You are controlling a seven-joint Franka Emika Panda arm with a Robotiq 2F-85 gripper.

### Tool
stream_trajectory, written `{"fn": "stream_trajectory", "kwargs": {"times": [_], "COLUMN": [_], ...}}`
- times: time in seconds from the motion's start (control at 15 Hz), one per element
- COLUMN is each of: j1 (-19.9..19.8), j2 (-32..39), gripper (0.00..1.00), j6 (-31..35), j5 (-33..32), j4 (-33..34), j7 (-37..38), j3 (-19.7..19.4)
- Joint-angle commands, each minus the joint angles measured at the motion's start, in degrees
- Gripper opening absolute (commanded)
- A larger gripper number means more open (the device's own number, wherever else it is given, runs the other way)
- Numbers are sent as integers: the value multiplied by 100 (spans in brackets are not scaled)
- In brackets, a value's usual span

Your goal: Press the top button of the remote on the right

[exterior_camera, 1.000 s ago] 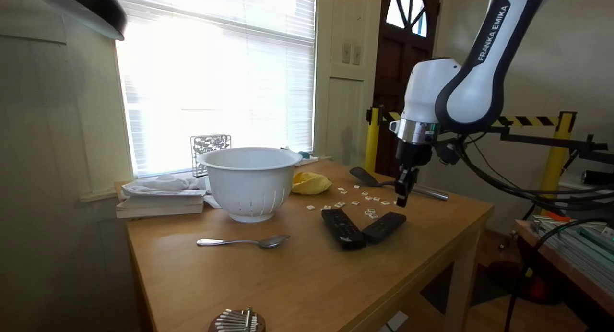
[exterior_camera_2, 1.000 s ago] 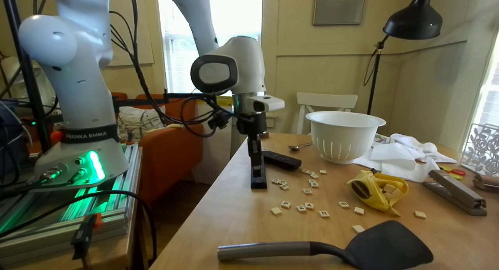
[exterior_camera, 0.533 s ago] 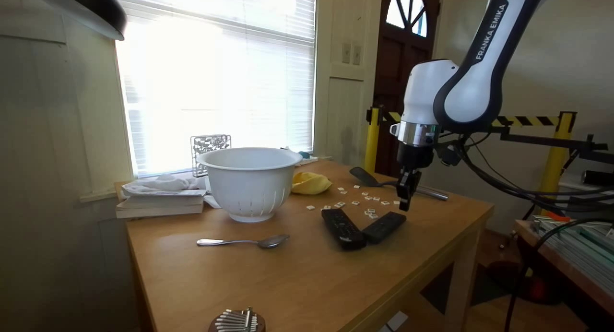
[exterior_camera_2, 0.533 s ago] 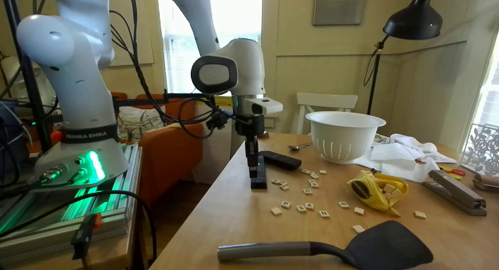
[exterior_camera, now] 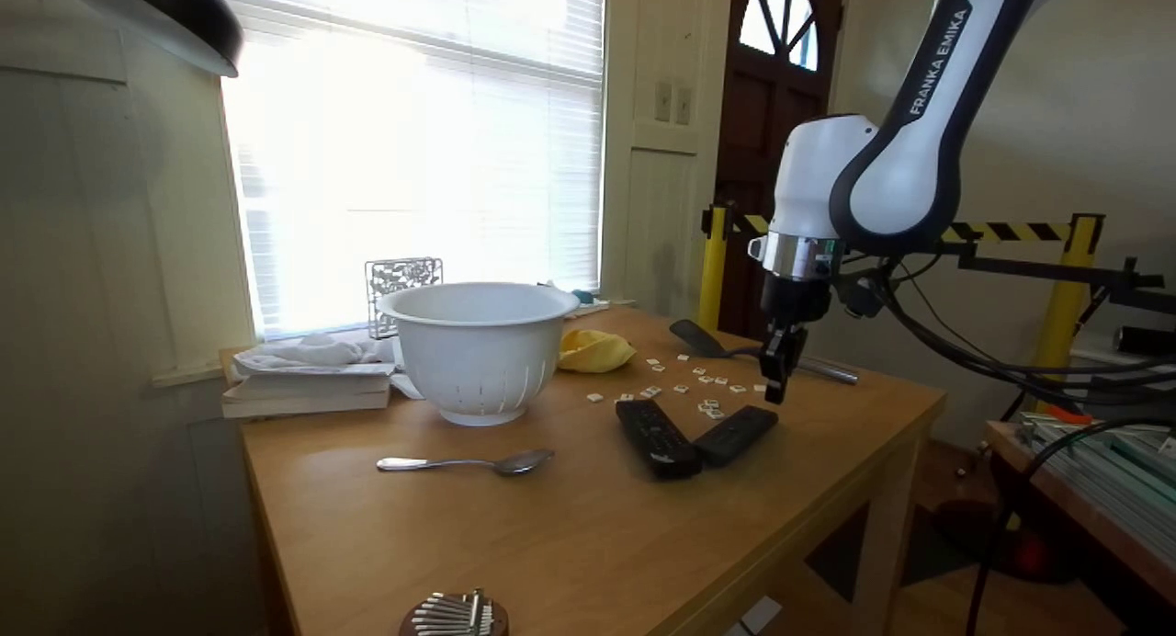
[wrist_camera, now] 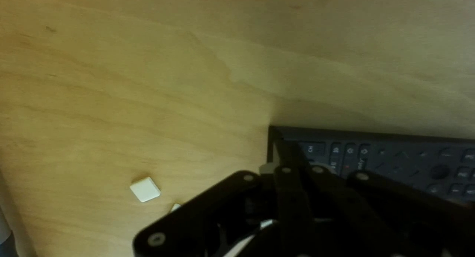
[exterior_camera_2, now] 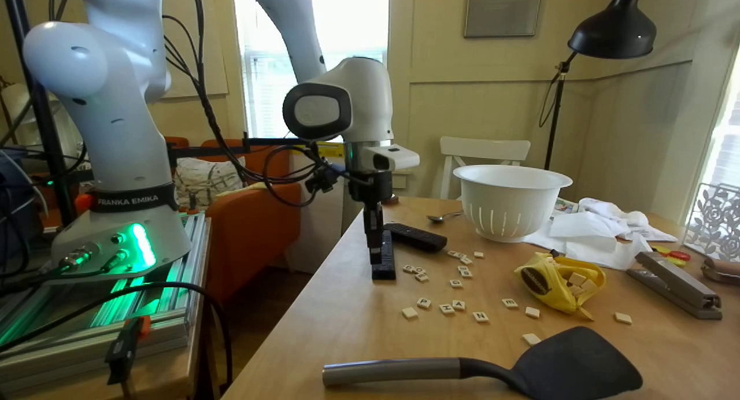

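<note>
— Did it just dip?
— Slightly. The end effector [exterior_camera: 774, 395] sank and shifted a touch, then went still, jaws together, nothing between them.
— And the remote [exterior_camera: 738, 434]?
— Flat on the tabletop [exterior_camera: 542, 535], 1 end just under the end effector, the other running off to the broader remote [exterior_camera: 658, 438]. I seem to see a gap, so I'd guess it's lined up, not yet pressing; the button there is hidden behind the jaws.
— Straight down next, then?
— Probably, and gently, or the remote could skid.
— And containers?
— 2, both well apart from the end effector: the white colander [exterior_camera: 478, 369], its bottom hidden from me, and the yellow pouch [exterior_camera_2: 556, 296] with cream tiles [exterior_camera_2: 577, 279] inside. Loose tiles [exterior_camera_2: 447, 309] lie nearer the end effector.
</note>
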Motion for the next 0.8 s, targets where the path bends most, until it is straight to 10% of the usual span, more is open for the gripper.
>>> {"fn": "stream_trajectory", "kwargs": {"times": [0.0, 0.73], "j1": [-188, -543], "j2": [58, 269], "gripper": [1, 0], "j6": [92, 206], "j5": [264, 443], "j4": [-11, 51], "j7": [-302, -630], "j3": [206, 535]}}
